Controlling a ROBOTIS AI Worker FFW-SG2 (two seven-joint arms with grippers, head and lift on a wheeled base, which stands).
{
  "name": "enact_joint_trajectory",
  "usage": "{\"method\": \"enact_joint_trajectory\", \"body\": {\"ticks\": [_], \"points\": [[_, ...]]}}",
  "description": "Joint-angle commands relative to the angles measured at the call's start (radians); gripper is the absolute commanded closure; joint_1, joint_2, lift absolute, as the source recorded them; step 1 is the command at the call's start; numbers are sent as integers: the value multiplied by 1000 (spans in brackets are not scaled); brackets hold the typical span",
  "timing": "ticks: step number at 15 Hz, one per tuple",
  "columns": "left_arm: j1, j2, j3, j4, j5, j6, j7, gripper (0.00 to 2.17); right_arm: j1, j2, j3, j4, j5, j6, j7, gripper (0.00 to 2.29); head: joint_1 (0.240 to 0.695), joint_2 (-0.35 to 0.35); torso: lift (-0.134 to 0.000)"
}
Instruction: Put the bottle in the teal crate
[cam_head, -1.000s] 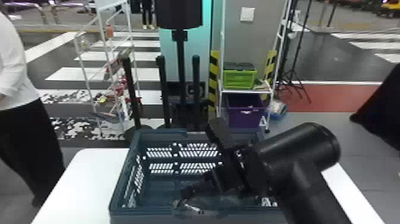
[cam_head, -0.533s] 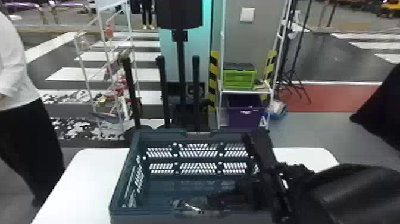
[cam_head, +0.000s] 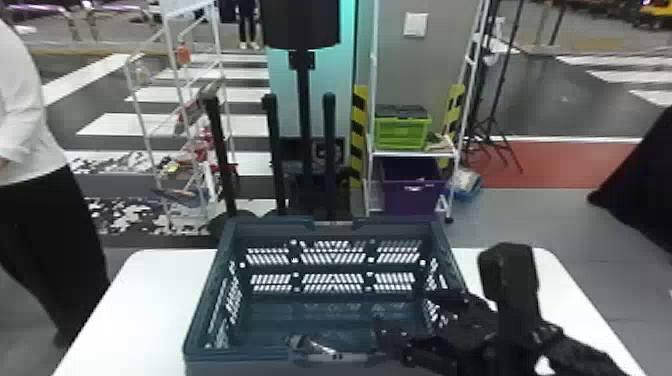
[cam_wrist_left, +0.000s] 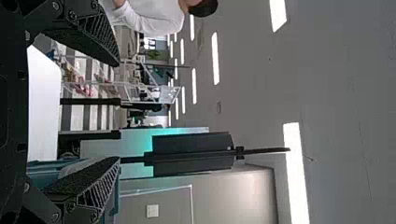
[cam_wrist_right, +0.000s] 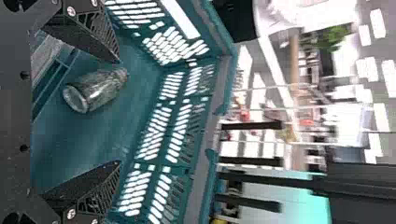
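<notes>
Inside the teal crate (cam_wrist_right: 88, 144) lies the bottle (cam_wrist_right: 97, 90); the open right pincer (cam_wrist_right: 117, 112), lifted askew, could snag the rim (cam_wrist_right: 226, 88).

Beyond a white table (cam_head: 150, 295), a grey wall (cam_head: 430, 65), a white-striped dark floor (cam_head: 545, 105) and ceiling lights (cam_wrist_left: 215, 58).

No readable text, no legible labels or brands, no numbers (not one)
</notes>
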Motion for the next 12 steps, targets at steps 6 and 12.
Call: {"method": "enact_joint_trajectory", "body": {"ticks": [6,12], "points": [[-1,2,0,-18,-2,5,-8,184,429,1,-56,62,-4,-797,-141,124,499,0,0],[-2,6,0,-28,0,26,-8,188,635,18,-53,212,-4,-1251,-296,120,499,0,0]]}}
